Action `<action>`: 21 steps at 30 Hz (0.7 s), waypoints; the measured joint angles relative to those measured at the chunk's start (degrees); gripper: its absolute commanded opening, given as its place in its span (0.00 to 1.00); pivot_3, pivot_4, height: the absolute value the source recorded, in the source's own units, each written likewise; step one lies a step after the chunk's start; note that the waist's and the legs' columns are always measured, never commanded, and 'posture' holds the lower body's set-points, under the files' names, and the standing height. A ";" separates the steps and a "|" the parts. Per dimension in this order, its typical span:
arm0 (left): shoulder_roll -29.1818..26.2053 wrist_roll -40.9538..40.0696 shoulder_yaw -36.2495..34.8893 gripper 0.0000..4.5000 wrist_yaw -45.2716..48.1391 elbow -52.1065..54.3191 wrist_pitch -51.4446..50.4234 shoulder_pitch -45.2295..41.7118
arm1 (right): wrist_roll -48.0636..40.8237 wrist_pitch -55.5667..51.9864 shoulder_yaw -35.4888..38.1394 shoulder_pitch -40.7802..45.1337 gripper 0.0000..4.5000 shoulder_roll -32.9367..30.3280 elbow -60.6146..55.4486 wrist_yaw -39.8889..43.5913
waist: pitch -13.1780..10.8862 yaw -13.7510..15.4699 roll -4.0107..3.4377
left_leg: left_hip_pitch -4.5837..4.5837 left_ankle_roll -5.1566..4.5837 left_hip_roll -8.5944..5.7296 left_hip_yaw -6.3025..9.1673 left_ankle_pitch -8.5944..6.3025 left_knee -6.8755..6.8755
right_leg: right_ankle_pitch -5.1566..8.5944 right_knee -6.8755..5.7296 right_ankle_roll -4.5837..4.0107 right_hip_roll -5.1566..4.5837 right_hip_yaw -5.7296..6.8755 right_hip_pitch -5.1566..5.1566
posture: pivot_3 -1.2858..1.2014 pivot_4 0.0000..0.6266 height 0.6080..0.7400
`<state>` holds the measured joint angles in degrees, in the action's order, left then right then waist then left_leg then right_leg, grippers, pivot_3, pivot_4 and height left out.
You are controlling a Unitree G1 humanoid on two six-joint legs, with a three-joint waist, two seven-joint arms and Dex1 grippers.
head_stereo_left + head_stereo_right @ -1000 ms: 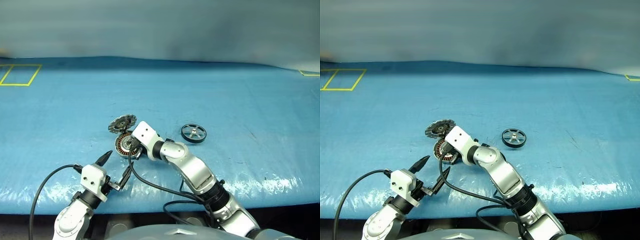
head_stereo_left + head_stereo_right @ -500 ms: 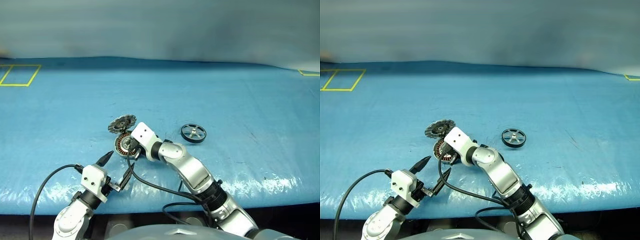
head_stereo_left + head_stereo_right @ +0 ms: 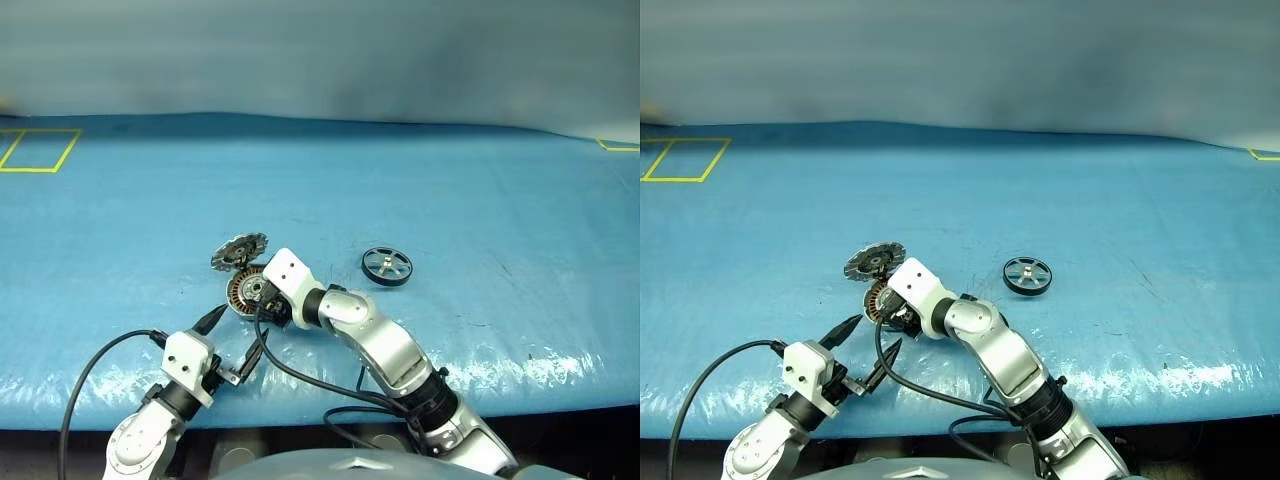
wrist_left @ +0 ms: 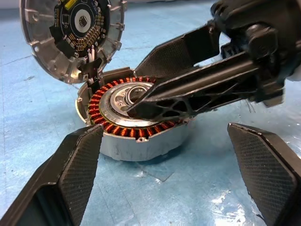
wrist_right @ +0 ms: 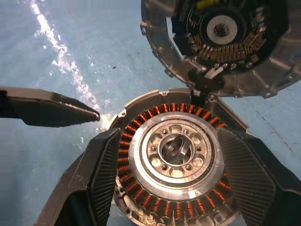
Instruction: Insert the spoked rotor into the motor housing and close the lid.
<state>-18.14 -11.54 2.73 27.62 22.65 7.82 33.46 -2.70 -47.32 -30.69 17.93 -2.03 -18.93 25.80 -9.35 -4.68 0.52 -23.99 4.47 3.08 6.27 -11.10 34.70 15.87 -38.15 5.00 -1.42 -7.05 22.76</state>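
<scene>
The motor housing (image 3: 243,291), a silvery puck ringed with copper windings, lies on the blue table. Its hub (image 5: 173,149) is bare. The lid (image 3: 239,249), a toothed grey disc, stands tilted up at the housing's far edge, inner face showing (image 5: 218,33). My right gripper (image 3: 258,300) is open, its fingers (image 5: 101,181) on either side of the housing, tips just above the windings (image 4: 141,101). The left gripper (image 3: 243,320) waits open just in front of the housing, holding nothing. The spoked rotor (image 3: 387,266) lies flat well to the right.
Yellow tape marks a rectangle (image 3: 40,150) at the far left of the blue table cover (image 3: 450,200) and a corner (image 3: 618,146) at the far right. Black cables (image 3: 300,375) hang from both wrists by the front edge.
The right gripper's fingers have spread apart over the housing, and the hand has drawn back a little. The left arm has kept still.
</scene>
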 measured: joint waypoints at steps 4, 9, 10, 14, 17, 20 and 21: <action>0.03 -0.18 0.00 1.00 0.02 0.00 0.00 0.55 | -1.17 -5.31 1.41 1.37 0.63 -0.22 -6.92 -0.53 | 0.00 0.02 0.00 | 0.05 0.00 0.00 0.00 0.00 0.01 | 0.01 0.00 -0.01 0.00 0.00 0.12 | 0.52 0.24 1.00; 0.18 -0.37 0.05 1.00 0.16 -0.04 0.28 -1.26 | 1.32 -11.50 -2.70 6.35 0.29 -3.37 -7.49 -2.62 | 0.00 0.02 0.01 | 0.10 0.00 -0.01 -0.01 0.00 0.02 | 0.01 0.00 -0.03 -0.03 0.01 0.17 | 0.52 0.24 1.00; 0.21 -0.34 0.04 1.00 0.10 -0.04 0.40 -1.48 | 1.59 -12.09 -3.48 7.01 0.22 -3.46 -7.06 -3.04 | 0.01 -0.03 0.01 | 0.09 0.00 -0.01 -0.01 0.00 -0.01 | 0.01 0.00 -0.02 -0.02 0.01 0.11 | 0.52 0.24 1.00; 0.44 -0.10 0.04 1.00 -0.10 -0.37 0.62 -1.38 | 2.10 -12.71 -6.27 8.08 0.00 -3.83 -4.49 -3.59 | 0.01 0.01 0.01 | 0.00 0.00 -0.01 -0.02 0.00 -0.06 | 0.00 0.01 -0.01 -0.03 0.01 0.04 | 0.52 0.24 1.00; 0.93 0.16 0.08 1.00 -0.16 -0.42 0.78 -0.97 | 2.07 -12.75 -7.31 8.27 0.00 -3.80 -3.48 -3.58 | 0.00 -0.01 0.01 | -0.01 0.00 -0.01 -0.02 0.00 -0.06 | 0.01 0.00 -0.01 -0.03 0.01 0.05 | 0.52 0.24 1.00; 1.20 0.20 0.09 1.00 -0.27 -0.42 1.22 -0.40 | 2.10 -12.74 -8.50 8.66 0.00 -3.70 -2.27 -3.62 | 0.01 -0.06 0.01 | 0.03 0.00 -0.01 -0.02 0.00 -0.04 | 0.01 0.00 -0.02 -0.03 0.01 0.08 | 0.52 0.24 1.00; 1.23 0.21 0.09 1.00 -0.32 -0.42 1.25 -0.25 | 2.10 -12.74 -8.88 8.67 0.00 -3.59 -1.76 -3.65 | 0.01 -0.06 0.01 | 0.04 0.00 -0.01 -0.01 0.00 -0.03 | 0.01 0.00 -0.02 -0.03 0.01 0.10 | 0.52 0.24 1.00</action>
<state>-16.91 -11.33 2.82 27.29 22.24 9.07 33.21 -0.59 -60.06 -39.56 26.61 -5.62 -20.69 22.15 -9.35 -4.74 0.53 -23.95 4.47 3.07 6.25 -11.10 34.67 15.88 -38.14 4.97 -1.44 -7.04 22.86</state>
